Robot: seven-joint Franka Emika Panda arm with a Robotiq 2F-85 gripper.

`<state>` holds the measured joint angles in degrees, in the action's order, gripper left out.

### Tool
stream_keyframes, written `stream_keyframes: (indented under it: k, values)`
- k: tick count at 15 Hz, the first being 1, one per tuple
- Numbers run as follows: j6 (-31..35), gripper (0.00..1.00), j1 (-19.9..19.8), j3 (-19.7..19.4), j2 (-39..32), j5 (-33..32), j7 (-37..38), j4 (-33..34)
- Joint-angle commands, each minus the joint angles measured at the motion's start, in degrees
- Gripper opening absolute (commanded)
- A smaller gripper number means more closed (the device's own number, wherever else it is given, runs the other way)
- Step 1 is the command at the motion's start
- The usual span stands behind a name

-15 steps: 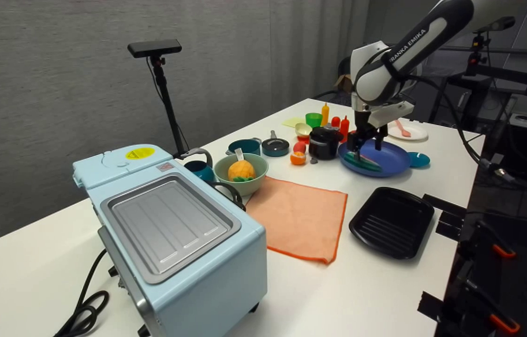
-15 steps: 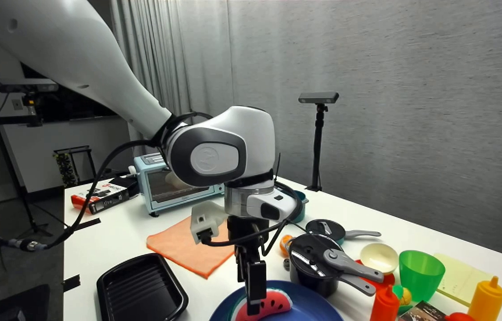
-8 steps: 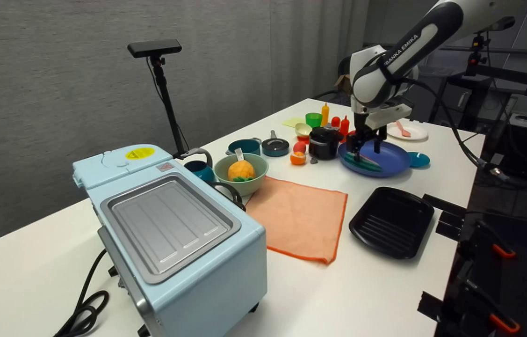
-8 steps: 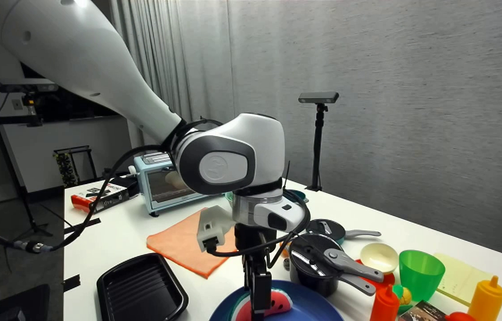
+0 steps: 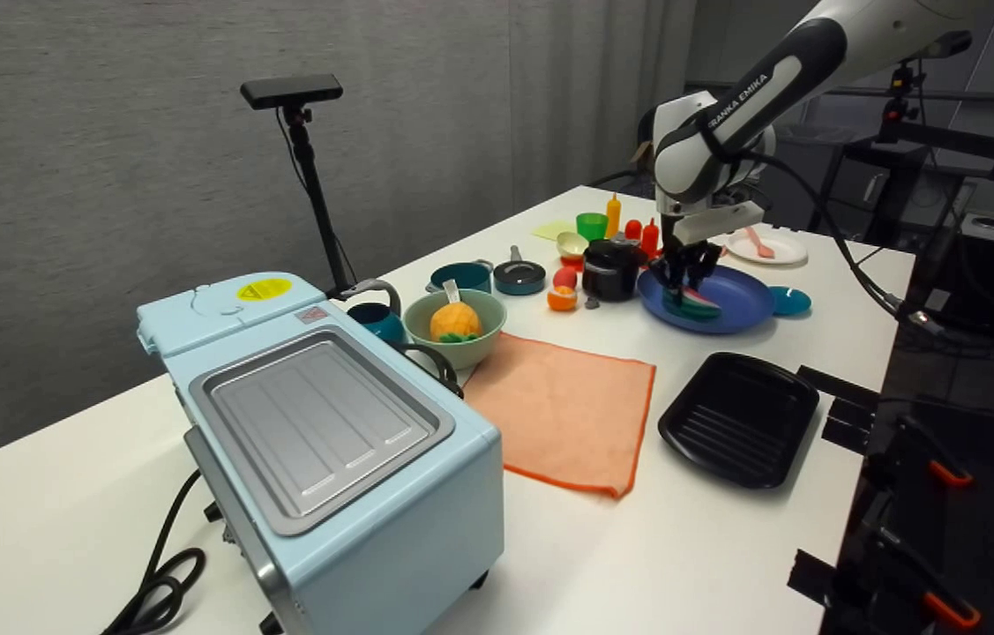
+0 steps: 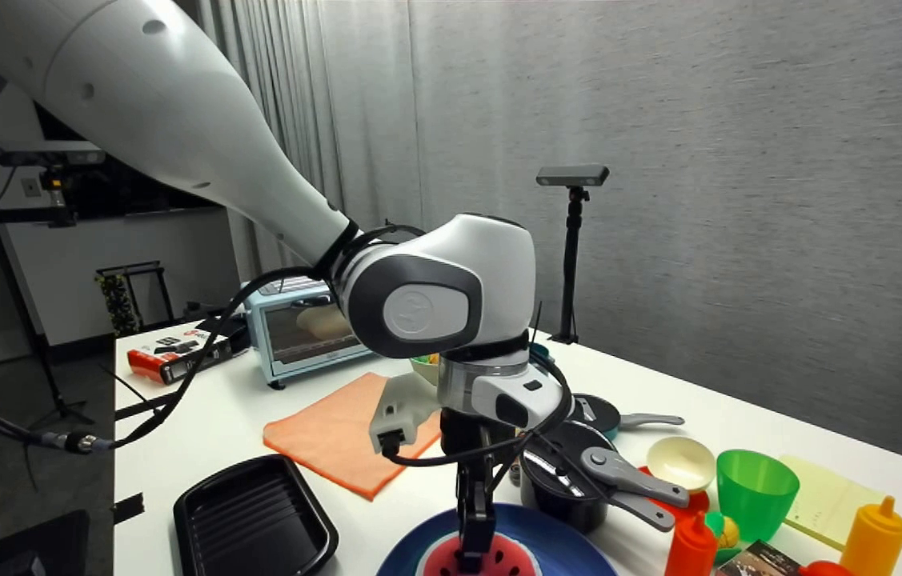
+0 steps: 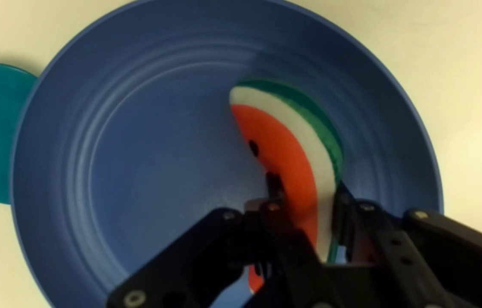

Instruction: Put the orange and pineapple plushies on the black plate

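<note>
In the wrist view my gripper (image 7: 307,199) has its fingers against both sides of a watermelon slice plush (image 7: 294,149), shut on it over the blue plate (image 7: 159,149). The orange plush (image 5: 562,298) rests on the table beside the black pot in an exterior view. A pineapple plush (image 5: 455,323) sits in a pale green bowl (image 5: 483,339), its leaves toward the front. The black plate (image 5: 741,421), a ridged rectangular dish, lies near the table edge with nothing on it. It also shows as the black plate (image 6: 253,518) left of my arm.
An orange cloth (image 5: 571,406) is spread between the bowl and the black plate. A black pot (image 5: 611,270) stands close beside the blue plate. A light blue toaster oven (image 5: 347,459) fills the near end. Red and yellow bottles (image 6: 875,534) stand at the far end.
My arm has lowered slightly toward the blue plate in both exterior views, and the jaws have closed on the watermelon slice. That slice has turned, showing more of its red face.
</note>
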<state>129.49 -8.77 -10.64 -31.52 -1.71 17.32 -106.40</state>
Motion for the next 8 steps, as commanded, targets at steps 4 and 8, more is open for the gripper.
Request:
stream_keyframes:
  k: [4, 8]
  values:
    - [-10.3, 0.03, 0.0, 2.8, 6.4, 1.1, -8.4, 1.1]
    - [-18.5, 0.03, 0.4, 5.4, 14.0, 1.2, -17.8, -1.6]
